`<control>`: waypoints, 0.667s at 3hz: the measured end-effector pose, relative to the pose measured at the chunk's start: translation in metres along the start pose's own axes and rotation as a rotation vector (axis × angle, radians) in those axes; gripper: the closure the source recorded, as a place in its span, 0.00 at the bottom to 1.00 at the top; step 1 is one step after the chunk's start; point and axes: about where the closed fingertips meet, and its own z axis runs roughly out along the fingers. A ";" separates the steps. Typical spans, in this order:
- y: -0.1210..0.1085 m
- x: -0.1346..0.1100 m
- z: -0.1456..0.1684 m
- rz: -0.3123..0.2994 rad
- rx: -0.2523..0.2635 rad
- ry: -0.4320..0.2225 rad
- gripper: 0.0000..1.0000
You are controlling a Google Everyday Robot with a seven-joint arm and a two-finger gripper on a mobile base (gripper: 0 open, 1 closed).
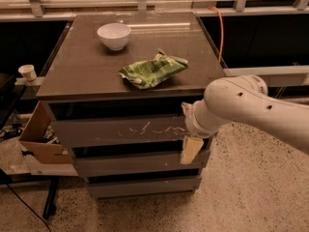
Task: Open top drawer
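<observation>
The top drawer (120,131) is the tall grey-brown front with whitish scratches, just under the cabinet top. A dark gap shows above it. My gripper (188,129) is at the drawer front's right end, on the end of the white arm coming in from the right. It is open: one cream fingertip (185,108) shows above the front's top edge and the other (190,150) hangs below its bottom edge. The arm hides the drawer's right corner.
On the cabinet top (87,71) sit a white bowl (114,35) and a green crumpled bag (152,70). Two shorter grey drawers (135,162) lie below. An open cardboard box (38,137) and a paper cup (27,72) are at the left. An orange cable (219,30) runs down behind.
</observation>
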 end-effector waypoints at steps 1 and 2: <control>-0.004 -0.001 0.016 -0.007 -0.011 -0.002 0.00; -0.010 -0.003 0.028 -0.011 -0.020 -0.007 0.00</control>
